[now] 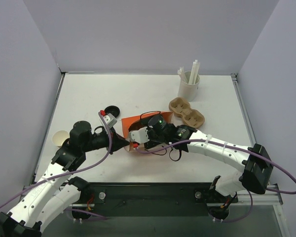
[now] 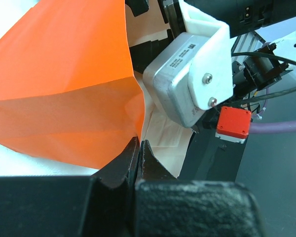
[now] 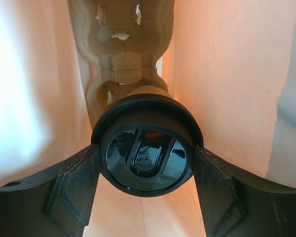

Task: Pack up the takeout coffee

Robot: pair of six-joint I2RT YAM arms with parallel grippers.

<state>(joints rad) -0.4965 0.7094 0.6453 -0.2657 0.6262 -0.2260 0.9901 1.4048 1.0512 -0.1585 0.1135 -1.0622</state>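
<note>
starting at the left of the matte white worktop (image 1: 89, 94), a lidless tan paper cup (image 1: 58, 138) stands half hidden behind the left arm, its round mouth pale inside. the left hand (image 2: 138, 148) has its black, rough-textured fingers pressed together on the lip of the orange paper bag (image 2: 64, 89), pinching the thin sheet at the mouth. a loose black plastic lid (image 1: 111, 111), flat and round, lies just beyond that arm, near the bag but apart from it. the bag stands upright near the middle, smooth and creased, bright orange outside and pale on the inner face seen from the left wrist.

the right hand (image 3: 147, 165) reaches in through the mouth, its two wedge-shaped black fingers (image 3: 71, 187) spread wide and bearing on either side of the takeout coffee (image 3: 147, 148). the coffee is inside the bag, between the orange walls: a glossy round black lid with a raised rim and an oval recess in its top, and a sliver of tan kraft cup wall showing behind. beyond it, also between the walls, is a moulded pulp carrier (image 3: 121, 54), tan, fibrous and lumpy.

right of the bag another pulp carrier (image 1: 186, 112) with two round wells rests on the worktop, and farther back a white cylindrical cup (image 1: 189, 88) holds pale sticks (image 1: 193, 69).
</note>
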